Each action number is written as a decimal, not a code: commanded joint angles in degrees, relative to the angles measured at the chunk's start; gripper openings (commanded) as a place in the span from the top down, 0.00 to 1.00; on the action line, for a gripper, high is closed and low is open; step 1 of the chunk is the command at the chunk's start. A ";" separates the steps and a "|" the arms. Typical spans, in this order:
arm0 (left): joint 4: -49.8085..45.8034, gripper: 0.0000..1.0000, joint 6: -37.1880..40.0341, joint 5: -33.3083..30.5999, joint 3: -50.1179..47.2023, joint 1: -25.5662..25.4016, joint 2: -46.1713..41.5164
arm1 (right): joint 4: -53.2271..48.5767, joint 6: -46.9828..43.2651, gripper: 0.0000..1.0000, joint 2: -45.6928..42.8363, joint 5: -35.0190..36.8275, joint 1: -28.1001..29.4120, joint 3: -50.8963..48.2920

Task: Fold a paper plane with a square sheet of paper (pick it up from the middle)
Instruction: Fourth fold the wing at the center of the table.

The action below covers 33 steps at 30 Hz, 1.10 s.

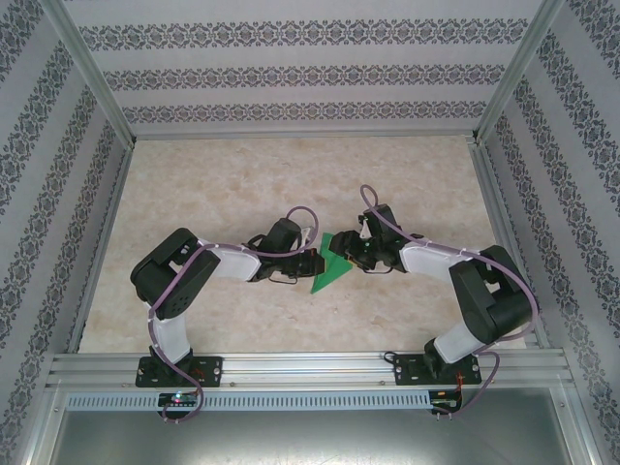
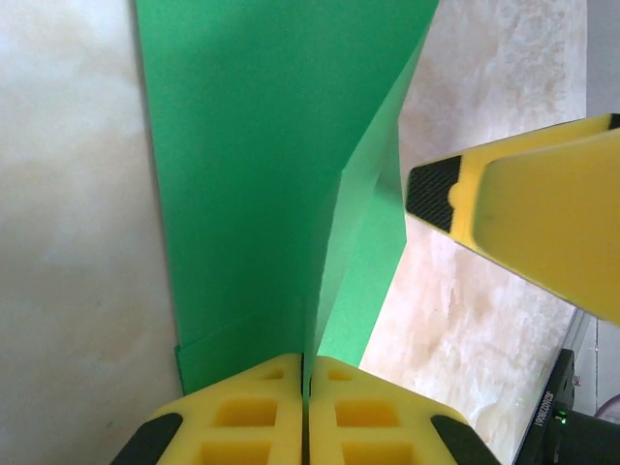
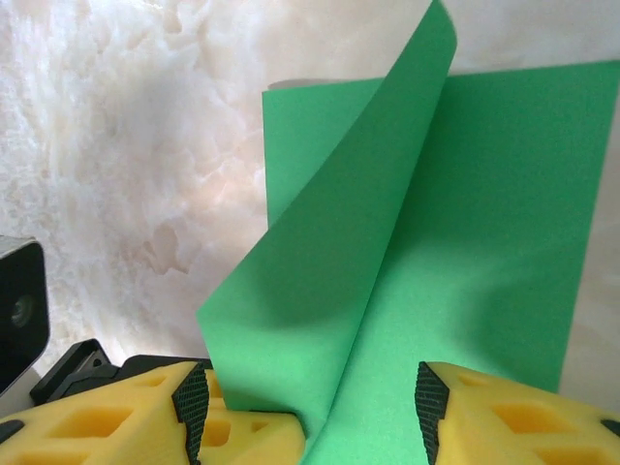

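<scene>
Square sheet of paper [image 2: 252,174], green, pinched by clenched left claw [image 2: 305,366], right claw [image 3: 310,399] released astride raised flap [image 3: 329,232]

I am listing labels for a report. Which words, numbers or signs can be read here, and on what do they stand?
White print on a black part, bottom right of the left wrist view: too blurred to read.
The paper bears no text.

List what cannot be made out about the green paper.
- Top external: the square sheet of paper is too small to read its folds; the left gripper and right gripper cover parts of it.
- Left wrist: the top edge cuts off its far end.
- Right wrist: its raised flap hides what lies beneath.
</scene>
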 commanded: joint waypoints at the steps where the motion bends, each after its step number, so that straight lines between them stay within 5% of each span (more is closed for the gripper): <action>1: 6.50 0.91 -0.88 1.66 -2.37 1.51 -0.17 | 0.60 -3.06 0.40 -0.41 -1.21 -0.74 -1.07; 14: 9.41 0.91 -1.82 2.78 -3.60 1.87 -0.24 | 0.95 -4.68 0.41 6.62 -5.15 0.01 3.36; 25: 7.45 0.90 -0.88 4.59 -2.12 1.96 0.43 | -3.46 -5.60 0.44 9.26 -1.23 0.92 5.76; 33: 8.18 0.76 -0.69 6.27 -1.99 2.14 0.44 | -10.86 -3.63 0.45 11.44 5.82 2.33 6.79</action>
